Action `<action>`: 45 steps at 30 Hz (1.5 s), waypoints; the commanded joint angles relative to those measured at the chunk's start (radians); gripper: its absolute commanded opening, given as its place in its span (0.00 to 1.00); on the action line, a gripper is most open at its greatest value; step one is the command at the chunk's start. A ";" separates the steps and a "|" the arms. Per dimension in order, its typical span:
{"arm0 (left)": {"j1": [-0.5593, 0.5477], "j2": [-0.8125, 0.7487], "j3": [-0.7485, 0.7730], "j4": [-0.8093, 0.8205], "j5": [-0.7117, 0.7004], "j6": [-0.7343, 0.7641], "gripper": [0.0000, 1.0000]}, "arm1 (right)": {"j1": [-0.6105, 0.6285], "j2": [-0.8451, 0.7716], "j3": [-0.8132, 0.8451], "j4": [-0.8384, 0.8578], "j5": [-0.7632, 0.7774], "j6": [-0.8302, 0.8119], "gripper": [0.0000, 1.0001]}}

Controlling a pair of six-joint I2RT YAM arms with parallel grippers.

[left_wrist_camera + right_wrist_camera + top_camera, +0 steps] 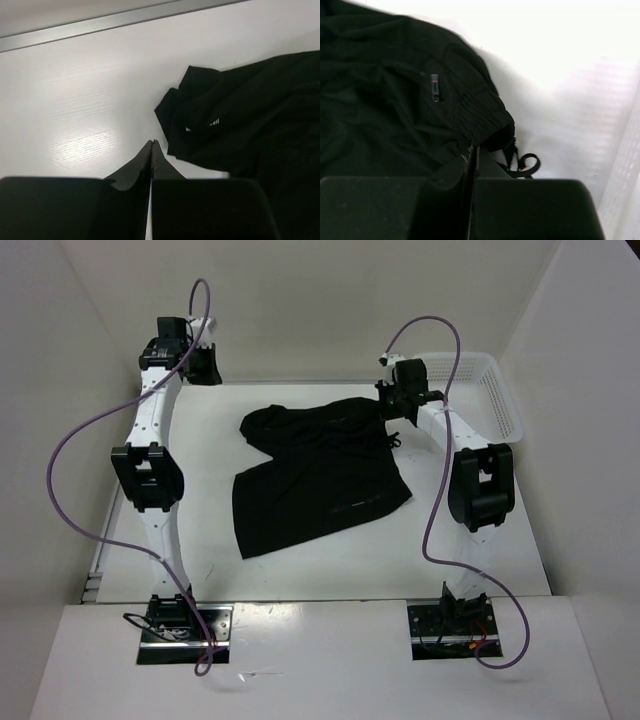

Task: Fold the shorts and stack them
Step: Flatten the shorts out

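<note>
The crumpled black soft-fabric shorts (320,475) lay unfolded near the far edge of the white table (200,530), the left pincer (152,145) shut and empty, the right pincer (474,148) shut against their waistband (480,111), hold unclear; flattening looked the next need.

Basket (503,398): you'll find a white slatted one at the far right, standing on the surface.
Surface (330,565): white and glossy.
Rail (125,21): a metal strip along your surface's edge.

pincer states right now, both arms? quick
Left pincer: closed, empty, over the table beside the shorts.
Right pincer: closed, tips at the shorts; whether it pinches fabric cannot be told.
</note>
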 commanded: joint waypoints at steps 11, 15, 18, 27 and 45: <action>-0.129 0.289 0.211 -0.039 0.160 0.004 0.95 | 0.006 -0.056 -0.074 0.011 -0.094 -0.044 0.00; -0.138 0.353 0.263 -0.021 0.160 0.004 0.95 | 0.006 -0.065 -0.096 0.002 -0.116 -0.054 0.00; -0.138 0.376 0.274 -0.011 0.133 0.004 0.95 | 0.006 -0.074 -0.119 -0.007 -0.116 -0.054 0.00; -0.138 0.387 0.370 0.046 -0.016 0.004 0.95 | 0.017 -0.083 -0.138 -0.016 -0.125 -0.072 0.00; -0.065 0.582 0.541 -0.109 0.343 0.004 0.84 | 0.026 -0.092 -0.147 -0.026 -0.134 -0.091 0.00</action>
